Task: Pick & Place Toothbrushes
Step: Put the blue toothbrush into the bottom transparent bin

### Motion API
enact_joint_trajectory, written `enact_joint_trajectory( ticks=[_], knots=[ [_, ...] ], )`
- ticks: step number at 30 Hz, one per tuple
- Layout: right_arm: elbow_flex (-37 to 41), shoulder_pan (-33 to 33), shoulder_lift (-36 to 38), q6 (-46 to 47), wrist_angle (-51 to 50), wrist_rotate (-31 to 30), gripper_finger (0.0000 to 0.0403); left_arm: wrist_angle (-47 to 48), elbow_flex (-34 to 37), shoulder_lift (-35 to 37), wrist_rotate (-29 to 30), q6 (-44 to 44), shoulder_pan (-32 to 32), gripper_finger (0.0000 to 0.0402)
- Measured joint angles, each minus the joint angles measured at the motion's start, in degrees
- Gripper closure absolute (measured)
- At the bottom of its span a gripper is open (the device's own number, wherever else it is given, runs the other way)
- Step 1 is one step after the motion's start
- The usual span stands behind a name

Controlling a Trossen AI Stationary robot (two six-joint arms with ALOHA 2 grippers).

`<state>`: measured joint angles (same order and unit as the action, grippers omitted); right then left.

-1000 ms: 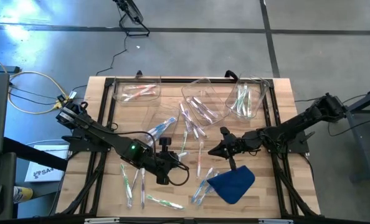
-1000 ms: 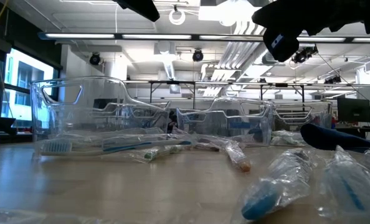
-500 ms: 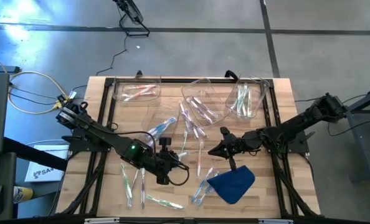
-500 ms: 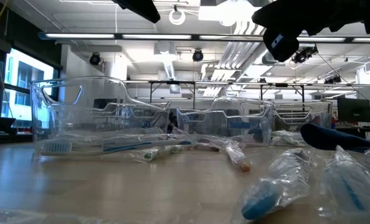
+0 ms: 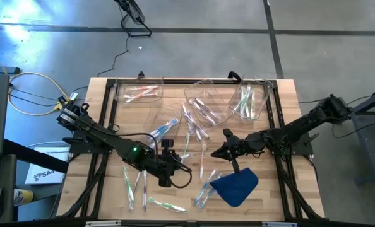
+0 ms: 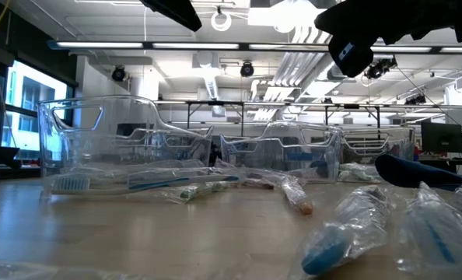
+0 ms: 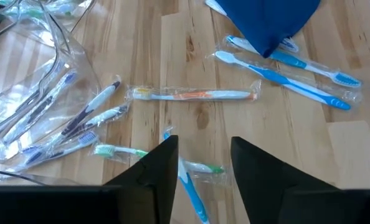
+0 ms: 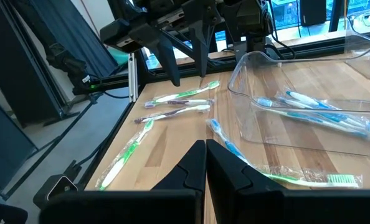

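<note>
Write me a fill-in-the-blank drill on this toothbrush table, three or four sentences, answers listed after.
1. The cloth lying near the table's front edge is ____ in colour.
2. The left claw hangs over a wrapped toothbrush with its fingers ____.
3. The right claw has its fingers ____.
4. The toothbrushes already sorted lie in clear plastic ____ at the table's far side.

Missing words: blue; open; shut; bins
</note>
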<state>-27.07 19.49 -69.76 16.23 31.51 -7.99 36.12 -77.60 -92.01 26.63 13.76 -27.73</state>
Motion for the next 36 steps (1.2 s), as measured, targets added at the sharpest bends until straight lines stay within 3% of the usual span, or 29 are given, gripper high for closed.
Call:
enact_joint_trajectory(
  ticks=[8,15,21,29,36],
  knots=[
    [0.0,0.0,0.0,0.0,0.0,0.0,0.0399,-0.5,0.0,0.0,0.0,0.1,0.0,0.0258],
    [0.0,0.0,0.0,-0.1,0.0,0.0,0.0399,-7.1,0.0,0.0,0.0,0.1,0.0,0.0258],
    [0.0,0.0,0.0,-1.0,0.0,0.0,0.0399,-5.9,0.0,0.0,0.3,0.5,0.0,0.0258],
    [0.0,0.0,0.0,-1.1,0.1,0.0,0.0399,-6.0,0.0,-4.5,0.5,2.0,1.1,0.0258],
    [0.0,0.0,0.0,-1.1,0.0,0.0,0.0399,-5.1,0.0,-8.2,-2.1,8.4,4.6,0.0258]
  ],
)
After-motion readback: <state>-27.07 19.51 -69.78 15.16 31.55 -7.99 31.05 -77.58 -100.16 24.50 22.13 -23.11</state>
